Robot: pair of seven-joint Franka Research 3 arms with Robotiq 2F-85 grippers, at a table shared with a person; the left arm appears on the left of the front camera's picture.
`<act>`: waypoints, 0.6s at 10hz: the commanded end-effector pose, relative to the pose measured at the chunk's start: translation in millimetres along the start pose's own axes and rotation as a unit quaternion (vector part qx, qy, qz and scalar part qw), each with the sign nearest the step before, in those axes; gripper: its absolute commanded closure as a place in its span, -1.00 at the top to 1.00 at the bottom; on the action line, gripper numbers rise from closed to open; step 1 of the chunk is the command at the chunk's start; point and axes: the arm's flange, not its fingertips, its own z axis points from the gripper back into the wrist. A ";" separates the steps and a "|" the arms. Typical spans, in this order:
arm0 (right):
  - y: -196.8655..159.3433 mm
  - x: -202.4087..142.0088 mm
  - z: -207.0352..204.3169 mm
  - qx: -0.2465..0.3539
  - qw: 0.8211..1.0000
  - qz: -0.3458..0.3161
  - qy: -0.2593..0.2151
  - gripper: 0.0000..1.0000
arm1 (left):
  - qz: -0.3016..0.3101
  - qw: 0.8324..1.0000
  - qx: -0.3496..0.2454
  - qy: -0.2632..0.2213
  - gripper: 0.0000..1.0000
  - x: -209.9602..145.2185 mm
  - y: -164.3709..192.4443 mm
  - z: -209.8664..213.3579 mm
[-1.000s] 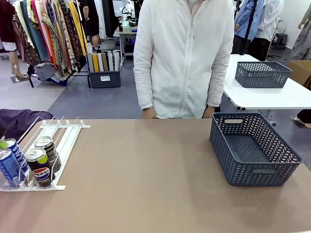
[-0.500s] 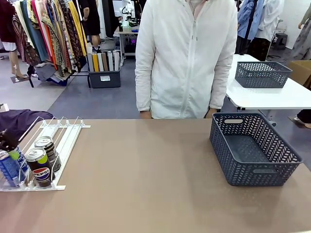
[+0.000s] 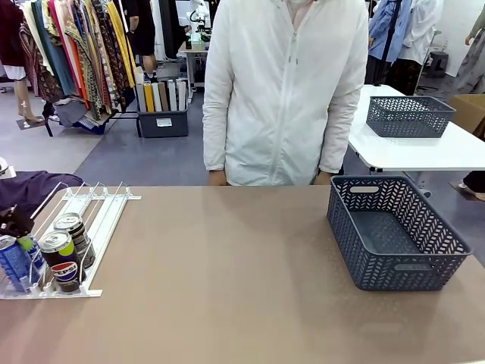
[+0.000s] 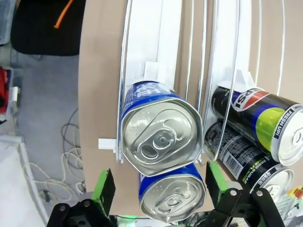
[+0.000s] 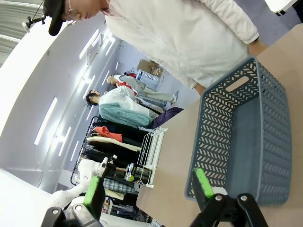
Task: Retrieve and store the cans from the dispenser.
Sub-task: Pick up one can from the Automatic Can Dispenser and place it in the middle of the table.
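The dispenser is a white railed rack at the table's left end. At its front stops stand two blue cans and dark Pepsi and green-yellow cans. My left gripper hangs at the picture's left edge just over the blue cans. In the left wrist view this gripper is open, its green pads either side of the blue cans' lane, apart from them. The dark cans lie in the neighbouring lane. My right gripper is open and empty, high above the table.
A dark grey mesh basket stands empty at the table's right, also the basket below my right gripper. A person in a white jacket stands at the far edge. A dark cloth lies behind the dispenser.
My left gripper has come further in from the left edge and settled over the blue cans. The person has shifted slightly to the left.
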 end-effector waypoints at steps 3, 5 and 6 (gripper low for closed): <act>3.4 2.6 0.7 0.006 1.000 -0.002 -0.005 1.00 | 0.007 0.999 0.032 0.006 -0.95 -7.8 -6.7 -1.2; 3.4 2.6 0.7 0.006 1.000 -0.002 -0.005 1.00 | -0.006 0.999 0.027 0.019 -1.00 -11.3 -9.0 0.2; 3.4 2.6 0.7 0.006 1.000 -0.002 -0.005 1.00 | -0.011 0.999 0.024 0.020 -1.00 -12.5 -9.8 0.8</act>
